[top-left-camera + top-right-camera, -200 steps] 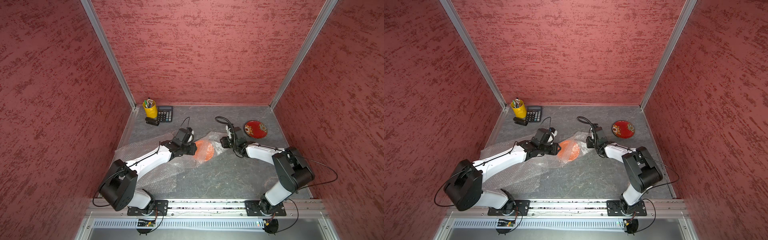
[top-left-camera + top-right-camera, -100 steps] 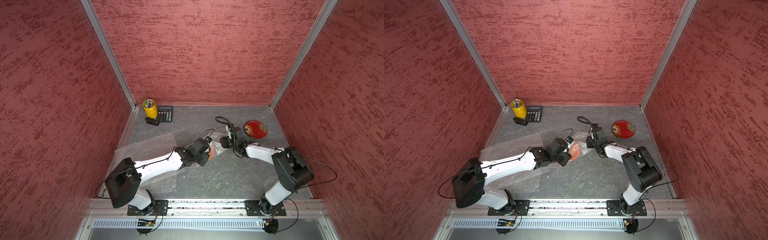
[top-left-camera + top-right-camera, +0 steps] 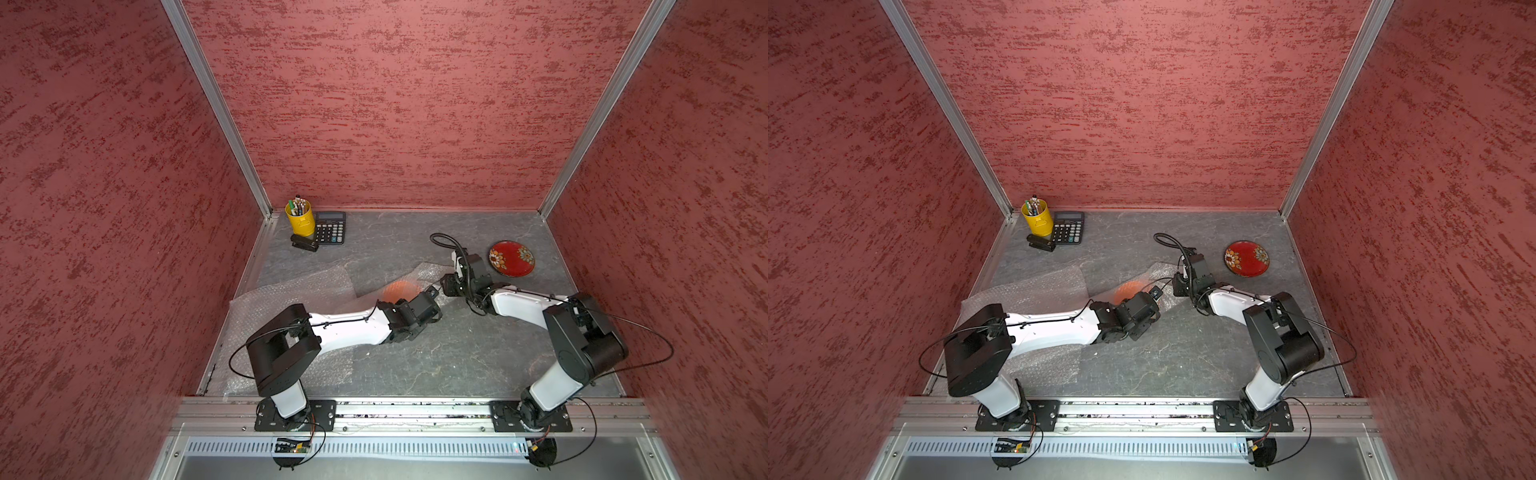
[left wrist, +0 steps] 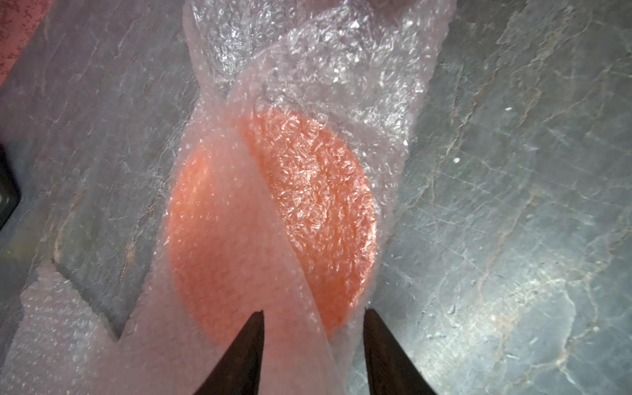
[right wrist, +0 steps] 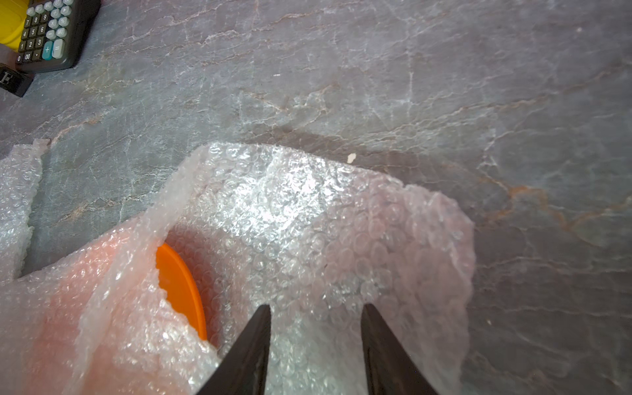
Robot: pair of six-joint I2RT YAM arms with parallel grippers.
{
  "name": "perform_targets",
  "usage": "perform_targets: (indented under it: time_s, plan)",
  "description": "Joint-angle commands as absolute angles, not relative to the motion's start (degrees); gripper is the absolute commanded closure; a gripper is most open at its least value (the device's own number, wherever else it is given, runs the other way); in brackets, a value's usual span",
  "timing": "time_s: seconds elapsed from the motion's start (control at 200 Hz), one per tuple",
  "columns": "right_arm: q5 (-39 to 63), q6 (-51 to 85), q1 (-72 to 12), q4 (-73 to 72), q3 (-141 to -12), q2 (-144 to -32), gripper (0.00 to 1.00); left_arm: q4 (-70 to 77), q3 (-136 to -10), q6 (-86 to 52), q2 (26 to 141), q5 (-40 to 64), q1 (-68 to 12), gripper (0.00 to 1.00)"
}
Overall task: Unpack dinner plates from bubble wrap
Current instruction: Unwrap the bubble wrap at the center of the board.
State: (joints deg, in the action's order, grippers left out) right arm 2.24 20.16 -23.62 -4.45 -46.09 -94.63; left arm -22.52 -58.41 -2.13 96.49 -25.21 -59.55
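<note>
Near left: a flat sheet of bubble wrap lies on the grey surface, partly under my left arm.

Mid surface: the orange plate lies flat and is mostly covered by more bubble wrap. In the right wrist view I get a bare slice of its rim where the wrap gapes open.

The left hand sits at the plate's near edge with its jaws apart, not clamped. A blurred fold of wrap runs between the fingers; I can't tell if it touches them.

The right hand is just right of the plate, over the loose end of the wrap. Its jaws are also apart, with nothing pinched. The two hands are close together but not touching.

Farther right: the red flowered plate is unwrapped, flat on the surface and well clear of the wrap.

Far left corner: a calculator sits just beside a yellow pen cup, with a small black stapler just in front of them.
</note>
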Motion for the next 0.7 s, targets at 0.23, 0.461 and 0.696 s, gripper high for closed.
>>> perform_targets:
  time_s: [0.23,0.461,0.696]
  plan:
    - [1.3,21.0,-23.5,-5.1,-46.8,-94.5,0.54,-22.7,-58.7,-2.5,96.1,-29.5,-59.5,1.0]
    - [1.1,21.3,-23.4,-5.2,-46.1,-91.6,0.54,-22.2,-58.2,-4.2,93.0,-24.4,-56.3,1.0]
    - [2.6,20.9,-23.4,-5.8,-45.1,-87.7,0.53,-21.7,-58.3,-4.2,89.2,-15.8,-49.5,1.0]
